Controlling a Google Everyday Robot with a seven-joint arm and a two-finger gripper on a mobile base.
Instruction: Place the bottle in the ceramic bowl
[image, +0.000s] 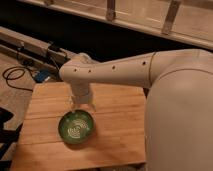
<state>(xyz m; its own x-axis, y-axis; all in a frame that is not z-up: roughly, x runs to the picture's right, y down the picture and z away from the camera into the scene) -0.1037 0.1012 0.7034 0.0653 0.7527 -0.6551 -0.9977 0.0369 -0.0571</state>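
Find one gripper (82, 104) hanging from the white arm (125, 67), just above the far rim of one green ceramic bowl (76, 126) at the near left of the wooden table (117, 130). Cannot tell whether spread or pinching anything; cannot make out the bottle.

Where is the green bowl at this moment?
The bowl sits on the wooden table, left of centre in the camera view, with the pincer hanging close by its far rim.

Glossy glazed bowl (76, 126) beneath tool (82, 105), matt wooden table (117, 132)
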